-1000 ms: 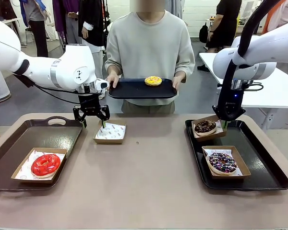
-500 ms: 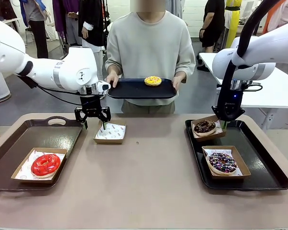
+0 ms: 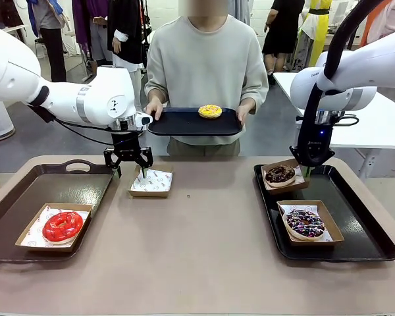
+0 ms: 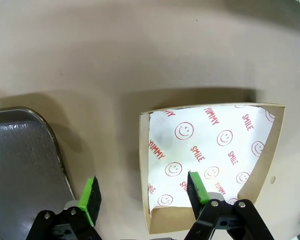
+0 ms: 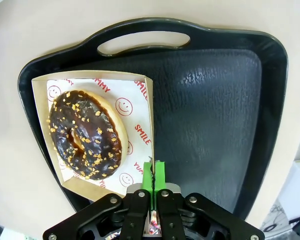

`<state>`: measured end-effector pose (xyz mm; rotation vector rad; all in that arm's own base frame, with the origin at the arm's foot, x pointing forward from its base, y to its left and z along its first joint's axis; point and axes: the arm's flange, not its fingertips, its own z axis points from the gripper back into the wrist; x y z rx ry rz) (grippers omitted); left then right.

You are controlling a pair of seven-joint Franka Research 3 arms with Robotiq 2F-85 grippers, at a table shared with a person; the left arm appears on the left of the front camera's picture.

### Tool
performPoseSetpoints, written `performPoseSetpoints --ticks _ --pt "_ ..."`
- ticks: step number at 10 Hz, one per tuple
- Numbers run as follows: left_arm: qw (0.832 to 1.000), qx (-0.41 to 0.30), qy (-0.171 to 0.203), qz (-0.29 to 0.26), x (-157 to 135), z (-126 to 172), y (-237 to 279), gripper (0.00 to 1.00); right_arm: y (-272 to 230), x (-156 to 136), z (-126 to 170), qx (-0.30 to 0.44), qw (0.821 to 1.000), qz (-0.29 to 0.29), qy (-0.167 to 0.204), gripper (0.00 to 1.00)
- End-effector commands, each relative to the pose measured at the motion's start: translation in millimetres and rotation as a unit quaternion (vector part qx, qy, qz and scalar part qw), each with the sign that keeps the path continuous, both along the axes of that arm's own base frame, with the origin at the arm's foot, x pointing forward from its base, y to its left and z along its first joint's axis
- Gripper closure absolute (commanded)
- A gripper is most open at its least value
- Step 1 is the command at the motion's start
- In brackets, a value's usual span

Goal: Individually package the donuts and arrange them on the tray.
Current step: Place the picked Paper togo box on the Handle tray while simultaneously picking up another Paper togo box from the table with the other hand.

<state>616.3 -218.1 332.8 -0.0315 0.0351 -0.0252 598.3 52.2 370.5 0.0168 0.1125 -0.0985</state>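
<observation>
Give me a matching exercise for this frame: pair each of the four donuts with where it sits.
Things:
1. red donut
2. yellow donut
3. dark chocolate donut
4. sprinkled donut

Places:
A. near box on the right tray
B. on the tray the person holds
C. box on the left tray
D. far box over the right tray

Pairs: 1-C, 2-B, 3-D, 4-A

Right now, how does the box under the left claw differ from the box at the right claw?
The box under the left claw is empty and sits on the bare table; the box at the right claw holds a chocolate donut and is held tilted over the black tray. Both are brown cardboard with smiley-print paper.
</observation>
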Motion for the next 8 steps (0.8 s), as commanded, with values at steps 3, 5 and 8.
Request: performPoseSetpoints --ticks 3,5,8 --pt "1.0 0.019 0.001 0.02 5.3 1.8 -4.1 0.68 -2.3 6.2 -1.2 0.02 1.0 0.008 0.004 0.0" --pt "1.0 0.02 0.002 0.02 5.1 2.2 -3.5 0.83 -2.8 6.6 -0.6 0.02 1.0 0.007 0.004 0.0" --pt "1.0 0.017 0.005 0.024 5.3 5.4 -2.6 1.0 -2.3 7.6 0.9 0.022 1.0 0.005 0.004 0.0"
